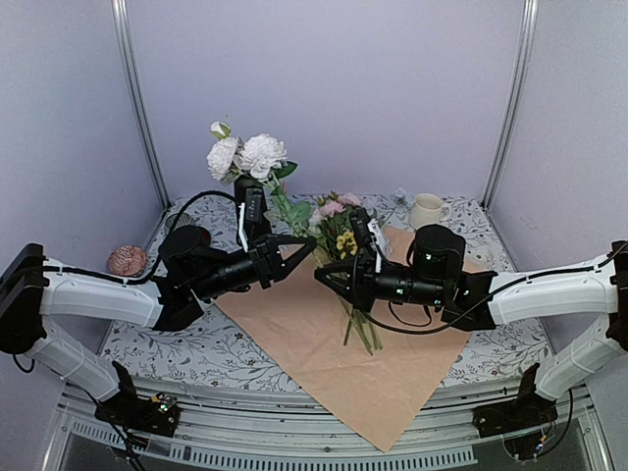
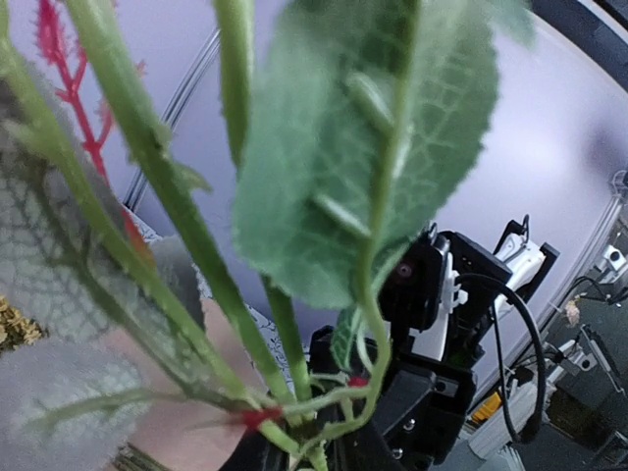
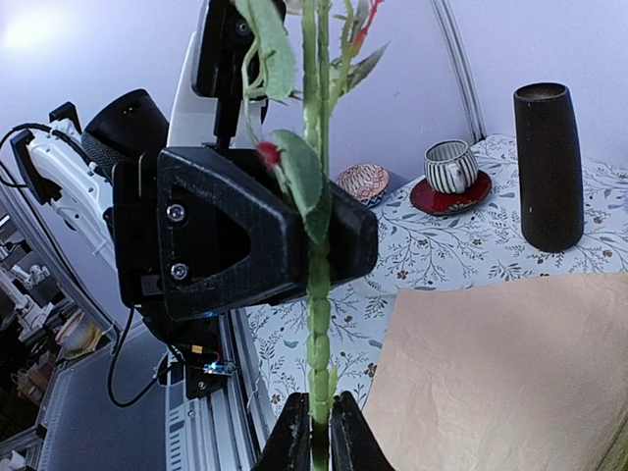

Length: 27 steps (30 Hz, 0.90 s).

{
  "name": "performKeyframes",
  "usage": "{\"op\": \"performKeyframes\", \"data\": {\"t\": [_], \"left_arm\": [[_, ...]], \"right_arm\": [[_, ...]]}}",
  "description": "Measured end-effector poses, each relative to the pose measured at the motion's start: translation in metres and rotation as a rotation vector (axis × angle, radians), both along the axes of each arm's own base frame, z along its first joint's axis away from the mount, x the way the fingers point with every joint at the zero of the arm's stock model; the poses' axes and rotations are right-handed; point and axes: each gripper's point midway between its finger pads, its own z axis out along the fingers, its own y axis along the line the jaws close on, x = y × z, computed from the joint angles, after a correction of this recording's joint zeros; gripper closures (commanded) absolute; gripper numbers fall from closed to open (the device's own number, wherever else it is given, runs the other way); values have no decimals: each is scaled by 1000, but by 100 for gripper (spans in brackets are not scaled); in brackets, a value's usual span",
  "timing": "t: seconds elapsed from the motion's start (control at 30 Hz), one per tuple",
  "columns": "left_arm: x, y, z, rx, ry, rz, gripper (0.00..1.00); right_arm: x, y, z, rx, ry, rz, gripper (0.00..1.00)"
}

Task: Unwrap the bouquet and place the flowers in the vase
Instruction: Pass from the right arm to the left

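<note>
Flowers lie on tan paper spread over a leaf-printed tablecloth, with lilac walls around. The left gripper and right gripper meet above the paper.

Left wrist: blurred leaves fill the view, and I cannot tell its grip.

Right wrist: fingers pinch a green flower stem. The vase stands on the cloth just beyond the paper.

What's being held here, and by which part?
The right gripper pinches a green flower stem below its leaves. The left gripper sits at the same stem higher up; whether it grips cannot be told.

One vase, one mug, one cup
</note>
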Motion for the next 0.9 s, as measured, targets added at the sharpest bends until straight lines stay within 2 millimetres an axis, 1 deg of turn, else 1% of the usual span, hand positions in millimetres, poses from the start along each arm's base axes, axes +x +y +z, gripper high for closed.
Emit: {"op": "performKeyframes", "data": {"t": [0.1,0.13,0.17,0.23,0.3,0.53,0.73,0.83,0.9], "left_arm": [[5,3,-2,6,7,13,89],[7,4,-2,8,11,18,90],[9,5,-2,9,16,24,92],[16,12,-3,13,23,43,93],[22,21,-4,16,27,68,93],[37,54,-11,74,41,181,93],[54,87,-12,209,14,360,93],[68,106,-3,285,-12,474,92],[78,121,11,330,-45,561,92]], "right_arm": [[0,0,0,-3,-4,-3,82],[1,0,-1,-6,-7,-6,76],[1,0,-1,-9,-10,-11,74],[5,-2,-2,-14,-16,-33,73],[7,-4,-1,-17,-23,-55,68],[10,-23,7,-11,-60,-122,66],[16,-37,10,-46,-92,-187,66],[17,-47,20,-55,-134,-223,66],[19,-53,28,-54,-168,-250,65]]}}
